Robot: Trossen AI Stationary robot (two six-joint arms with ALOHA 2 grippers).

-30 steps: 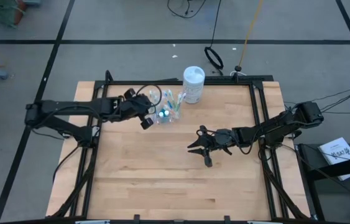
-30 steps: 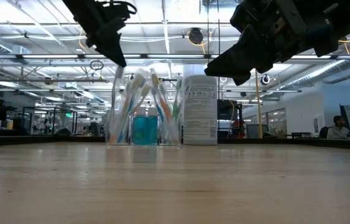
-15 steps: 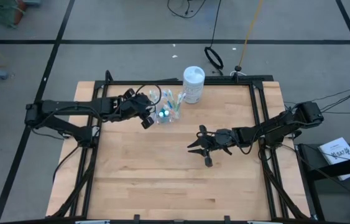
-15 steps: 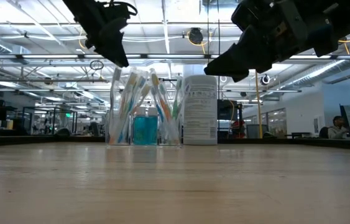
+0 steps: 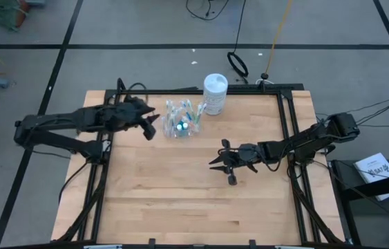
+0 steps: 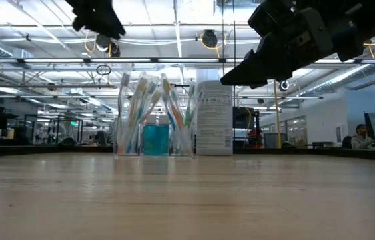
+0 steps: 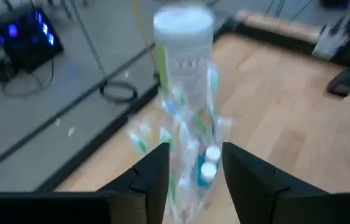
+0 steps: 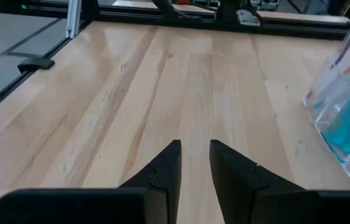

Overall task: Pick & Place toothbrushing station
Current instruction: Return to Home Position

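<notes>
Cup (image 5: 181, 127) of toothbrushes (image 5: 193, 111): canister (image 5: 215, 93) just beside; left gripper (image 5: 153, 126) near opposite side, fingers parted, empty; right gripper (image 5: 213, 164) well apart (fingers slightly parted, empty).

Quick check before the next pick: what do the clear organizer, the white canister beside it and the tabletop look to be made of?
The organizer is probably clear, glossy plastic: the toothbrushes show through its walls. The white canister seems to be smooth, opaque plastic with printed text on its side. The tabletop looks like light wooden planks with visible grain and a satin finish.
</notes>
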